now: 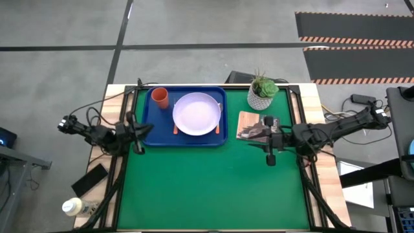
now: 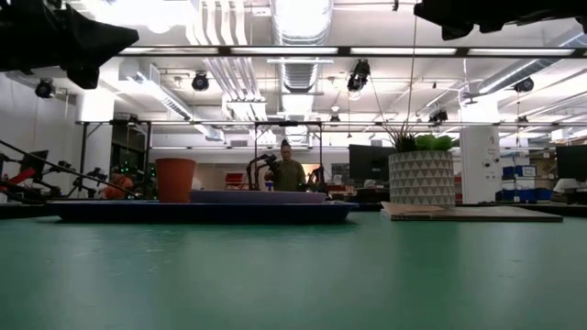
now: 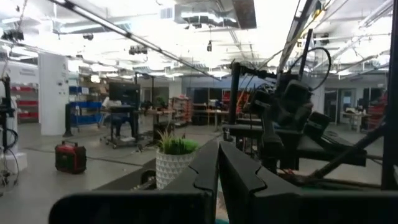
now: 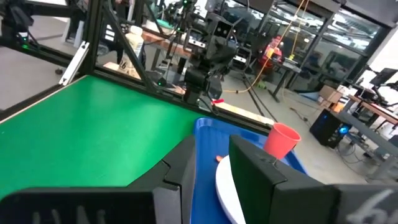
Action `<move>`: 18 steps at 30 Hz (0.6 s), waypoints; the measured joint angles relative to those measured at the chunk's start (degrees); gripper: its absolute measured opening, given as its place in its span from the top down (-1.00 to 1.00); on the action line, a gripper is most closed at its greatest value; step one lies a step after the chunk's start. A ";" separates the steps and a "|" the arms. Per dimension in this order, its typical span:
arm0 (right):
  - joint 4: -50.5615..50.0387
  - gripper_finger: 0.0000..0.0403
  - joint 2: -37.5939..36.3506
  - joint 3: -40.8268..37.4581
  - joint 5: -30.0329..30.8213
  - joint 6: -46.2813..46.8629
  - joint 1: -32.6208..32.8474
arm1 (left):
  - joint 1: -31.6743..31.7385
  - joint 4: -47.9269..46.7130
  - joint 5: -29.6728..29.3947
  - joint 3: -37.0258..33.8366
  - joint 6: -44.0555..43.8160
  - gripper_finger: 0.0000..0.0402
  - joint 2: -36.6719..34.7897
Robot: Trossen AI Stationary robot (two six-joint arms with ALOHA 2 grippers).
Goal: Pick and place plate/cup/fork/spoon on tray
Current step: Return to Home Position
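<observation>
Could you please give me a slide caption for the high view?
Cup and plate on the tray, left pincer and right pincer hovering at either side.

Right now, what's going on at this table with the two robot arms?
Nothing is being handled. The tray on the table's far side already holds the plate and the cup, with orange handles showing at either side of the plate. The left gripper sits shut at the tray's left end. The right gripper is open off the tray's right, near the plant pot. Both grippers are empty.
</observation>
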 joint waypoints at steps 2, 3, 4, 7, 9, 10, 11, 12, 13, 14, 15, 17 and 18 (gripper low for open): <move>-0.08 0.56 -1.11 -0.53 0.02 0.16 0.01 | 0.00 -0.40 0.00 0.00 -1.38 1.00 0.13; 0.02 0.56 -1.65 -0.73 0.06 0.16 0.01 | 0.00 -0.19 0.00 0.02 -1.81 1.00 0.25; 0.02 0.56 -2.10 -0.86 0.09 0.17 -0.01 | 0.00 -0.16 0.00 0.12 -2.32 1.00 0.40; 0.06 0.56 -2.93 -0.90 0.10 0.27 0.01 | 0.00 0.62 -0.31 0.37 -2.64 1.00 0.87; -0.02 0.56 -3.12 -0.90 -0.21 0.24 -0.01 | 0.00 2.02 -1.12 0.44 -2.59 1.00 1.06; -0.08 0.56 -3.14 -0.90 -1.15 0.14 -0.01 | 0.00 2.03 -1.13 0.44 -2.55 1.00 1.16; -0.08 0.56 -3.14 -0.98 -2.33 -0.18 -0.01 | 0.00 1.72 -1.07 0.35 -2.25 1.00 1.26; -0.15 0.56 -3.12 -1.04 -3.54 -0.67 -0.01 | 0.00 1.38 -0.93 0.16 -1.64 1.00 1.38; -0.12 0.56 -3.13 -1.05 -4.36 -0.95 0.00 | 0.00 1.08 -0.25 0.05 -1.47 1.00 1.53; -0.11 0.56 -3.25 -1.05 -4.54 -1.11 0.03 | 0.00 0.15 0.41 0.02 -1.51 1.00 1.59; -0.16 0.56 -3.51 -1.06 -4.53 -1.13 0.03 | 0.00 -1.50 0.91 0.02 -1.80 1.00 1.62; -0.03 0.56 -4.26 -1.41 -4.50 -1.29 0.01 | 0.00 -5.16 2.18 0.02 -3.66 1.00 1.81; -0.07 0.56 -4.74 -1.76 -4.50 -1.34 -0.01 | 0.00 -6.55 2.61 0.00 -4.96 1.00 1.81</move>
